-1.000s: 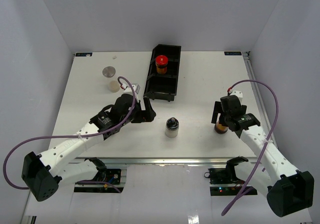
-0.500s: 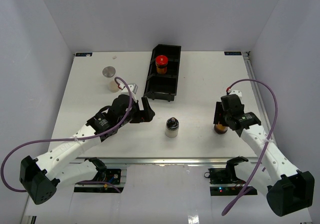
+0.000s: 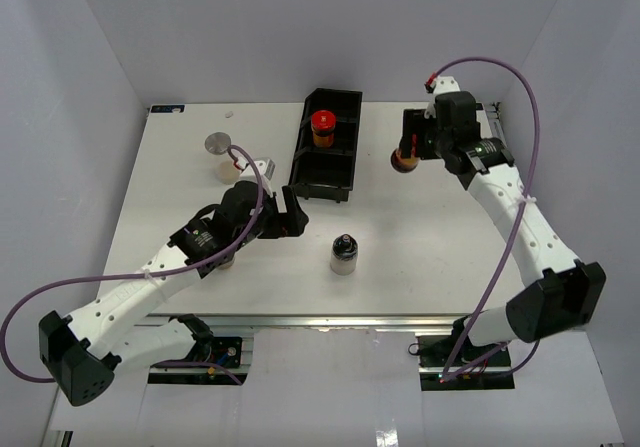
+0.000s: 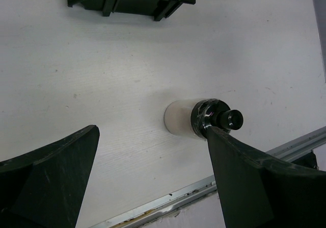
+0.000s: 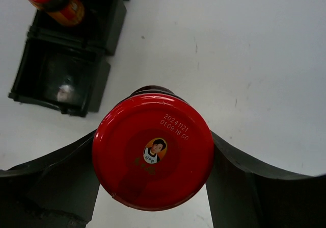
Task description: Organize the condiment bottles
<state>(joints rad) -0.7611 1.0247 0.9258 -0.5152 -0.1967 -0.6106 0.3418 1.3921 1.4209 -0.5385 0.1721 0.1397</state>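
We see a booth with plain pale grey walls [image 3: 300,27] closing in a white, faintly wood-grained surface [image 3: 420,237] on three sides. A metal rail [image 4: 290,145] runs along its near edge. A long black three-compartment plastic tray [image 3: 322,189] lies lengthwise at the far middle. In it stands an amber-brown bottle with a red cap [image 3: 322,125], beyond the near compartment; we cannot tell which of the other two. The right claw [image 3: 408,153] is closed on a second amber-brown bottle with a glossy red cap [image 5: 153,156], to the right of the tray, one black finger against each side. That cap bears a printed date code and a small portrait. The left claw [image 4: 153,182] is spread wide and has hold of nothing. It is near the front of the tray, just left of a small pale round bottle with a dark knobbed cap [image 4: 204,118], which stands upright on the surface. A cream bottle with a flat grey lid [image 3: 217,144] stands at the far left, well apart from the rest.
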